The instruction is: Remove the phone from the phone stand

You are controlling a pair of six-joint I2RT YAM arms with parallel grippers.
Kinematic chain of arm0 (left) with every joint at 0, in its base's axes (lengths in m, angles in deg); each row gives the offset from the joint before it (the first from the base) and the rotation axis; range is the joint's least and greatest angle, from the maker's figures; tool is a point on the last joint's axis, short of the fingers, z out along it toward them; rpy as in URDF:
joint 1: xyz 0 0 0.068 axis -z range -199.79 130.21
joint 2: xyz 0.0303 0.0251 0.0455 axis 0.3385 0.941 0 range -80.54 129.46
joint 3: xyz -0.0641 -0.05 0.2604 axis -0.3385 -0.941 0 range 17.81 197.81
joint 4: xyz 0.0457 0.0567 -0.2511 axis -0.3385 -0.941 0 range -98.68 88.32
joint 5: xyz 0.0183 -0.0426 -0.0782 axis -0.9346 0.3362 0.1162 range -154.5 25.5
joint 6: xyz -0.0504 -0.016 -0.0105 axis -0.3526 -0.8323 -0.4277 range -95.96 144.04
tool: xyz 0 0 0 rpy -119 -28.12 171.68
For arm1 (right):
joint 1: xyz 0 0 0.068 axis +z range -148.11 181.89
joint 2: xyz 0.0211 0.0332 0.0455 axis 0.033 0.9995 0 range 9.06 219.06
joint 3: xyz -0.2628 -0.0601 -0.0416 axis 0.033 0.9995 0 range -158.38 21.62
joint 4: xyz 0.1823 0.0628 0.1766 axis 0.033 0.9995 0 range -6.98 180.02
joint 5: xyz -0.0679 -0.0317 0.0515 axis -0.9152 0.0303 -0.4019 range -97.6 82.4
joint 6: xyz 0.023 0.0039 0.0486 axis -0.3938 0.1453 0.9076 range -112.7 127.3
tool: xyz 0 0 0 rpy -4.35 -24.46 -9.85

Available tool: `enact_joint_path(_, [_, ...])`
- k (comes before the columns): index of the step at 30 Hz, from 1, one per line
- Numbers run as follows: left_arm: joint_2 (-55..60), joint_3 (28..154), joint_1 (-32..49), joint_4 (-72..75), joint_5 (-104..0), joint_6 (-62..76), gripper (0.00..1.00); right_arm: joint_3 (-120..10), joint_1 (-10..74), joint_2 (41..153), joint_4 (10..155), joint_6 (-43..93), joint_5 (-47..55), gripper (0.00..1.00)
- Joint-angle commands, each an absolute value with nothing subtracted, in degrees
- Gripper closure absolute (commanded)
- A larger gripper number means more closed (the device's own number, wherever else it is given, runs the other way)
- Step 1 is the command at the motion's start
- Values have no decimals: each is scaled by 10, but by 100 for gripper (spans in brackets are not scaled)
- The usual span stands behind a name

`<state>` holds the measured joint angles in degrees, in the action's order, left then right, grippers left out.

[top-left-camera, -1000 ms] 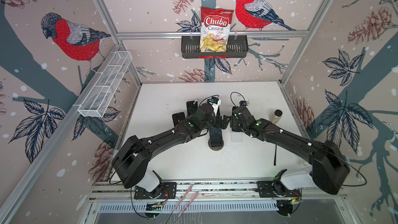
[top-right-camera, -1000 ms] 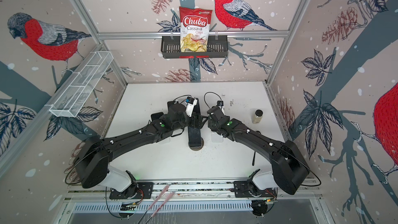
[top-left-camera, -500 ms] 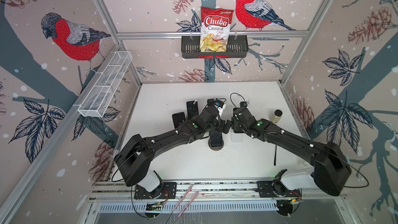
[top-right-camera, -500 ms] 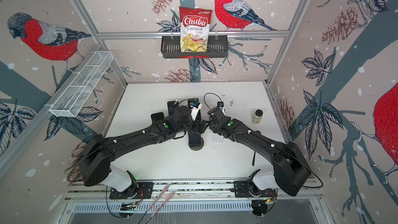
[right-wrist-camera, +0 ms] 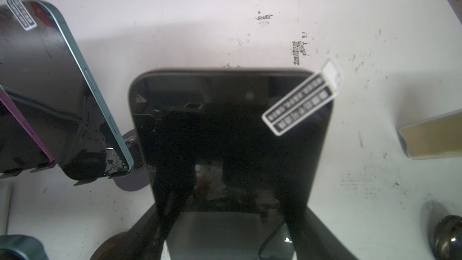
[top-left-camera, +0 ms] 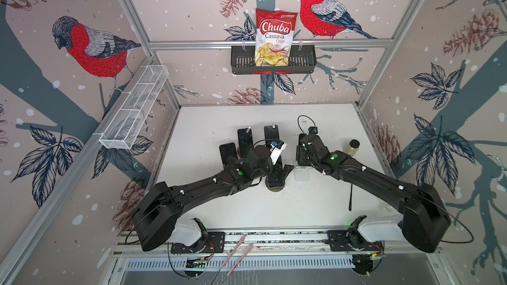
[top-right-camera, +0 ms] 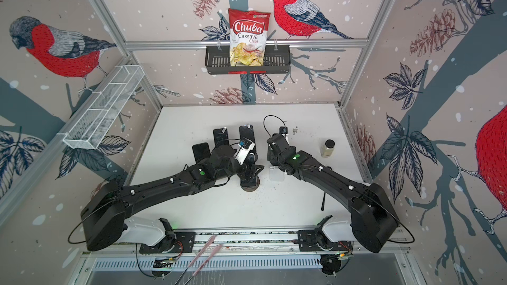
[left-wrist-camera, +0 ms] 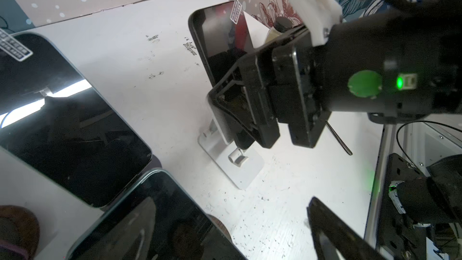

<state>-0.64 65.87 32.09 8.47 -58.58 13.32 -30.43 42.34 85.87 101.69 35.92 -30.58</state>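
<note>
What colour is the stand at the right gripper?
White; the stand under the phone shows best in the left wrist view.

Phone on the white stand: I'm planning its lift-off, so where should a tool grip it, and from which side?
Likely by the two long edges of the phone, from the screen side: it leans back against the white stand, so its back is blocked and its thin edges face outward.

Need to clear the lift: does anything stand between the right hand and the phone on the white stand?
Nothing visible does. The right hand straddles the phone, a finger at each side edge, while it sits in the white stand. Above the phone nothing blocks lifting it out.
</note>
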Motion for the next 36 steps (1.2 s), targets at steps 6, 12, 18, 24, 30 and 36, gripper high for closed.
enact_joint_path(6, [13, 680, 334, 122, -586, 152, 6, -308, 415, 830, 1009, 358, -309, 40])
enact_joint_path(12, [41, 715, 342, 97, -587, 152, 6, -304, 393, 811, 1023, 355, -308, 40])
enact_joint_path(18, [49, 720, 344, 105, -581, 152, 6, -298, 347, 776, 1035, 348, -302, 40])
enact_joint_path(24, [57, 726, 344, 107, -577, 157, 6, -276, 291, 749, 1024, 339, -287, 40])
enact_joint_path(30, [59, 729, 344, 111, -563, 159, 6, -251, 230, 749, 1014, 335, -259, 40])
enact_joint_path(36, [60, 733, 344, 112, -554, 161, 6, -239, 187, 803, 994, 338, -208, 40])
